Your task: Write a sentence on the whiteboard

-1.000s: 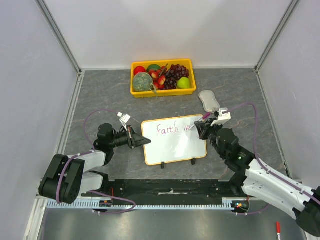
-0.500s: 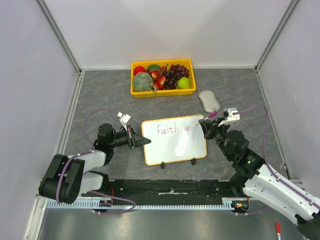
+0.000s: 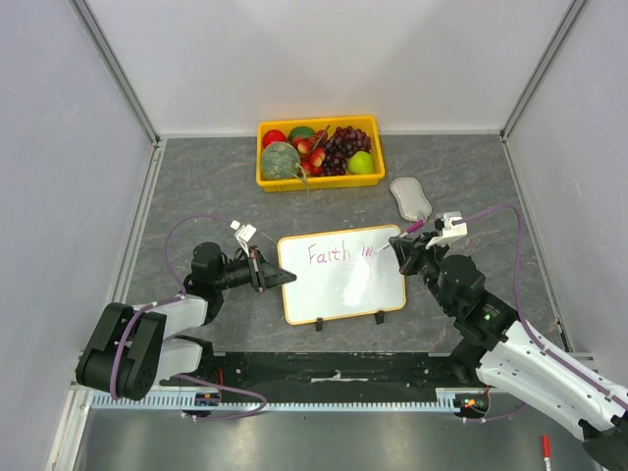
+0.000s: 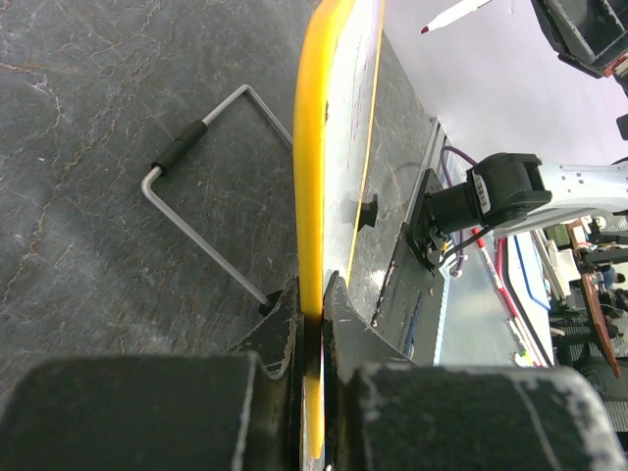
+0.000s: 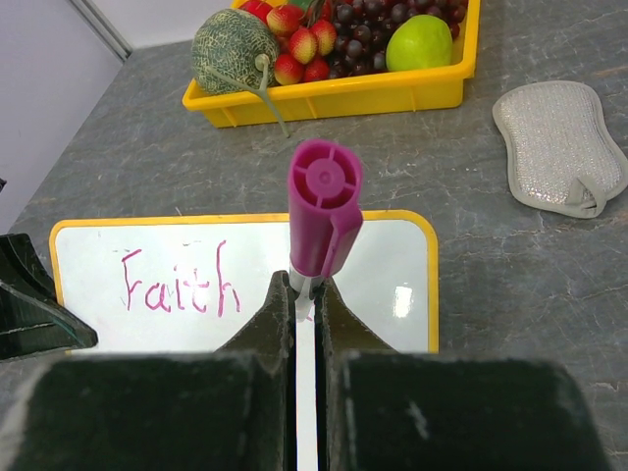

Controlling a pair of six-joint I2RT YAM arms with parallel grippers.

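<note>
Top external view: flat white rectangular whiteboard with rounded corners and yellow-orange rim (image 3: 341, 290), propped on wire feet. Pink-magenta handwritten sentence (image 3: 340, 253), so far "Faith in", fills the whiteboard's upper line; its lower half is blank. Left gripper (image 3: 283, 276) at the whiteboard's left edge; the left wrist view shows its fingers (image 4: 280, 329) pinching the yellow rim between them, bracing the panel. Right gripper (image 3: 403, 252) at the whiteboard's upper right corner, fingers (image 5: 267, 319) pressed onto the white barrel of a magenta-capped marker (image 5: 324, 201), cap end pointing away from the whiteboard. In the left wrist view the nib looks just off the whiteboard's face, not touching. Step in hand, as judged: starting the next word. Advice: little room remains right of "in", so carry the nib to the blank area below "Faith", touch down lightly, hold even pressure and let the left pinch take the push.
</note>
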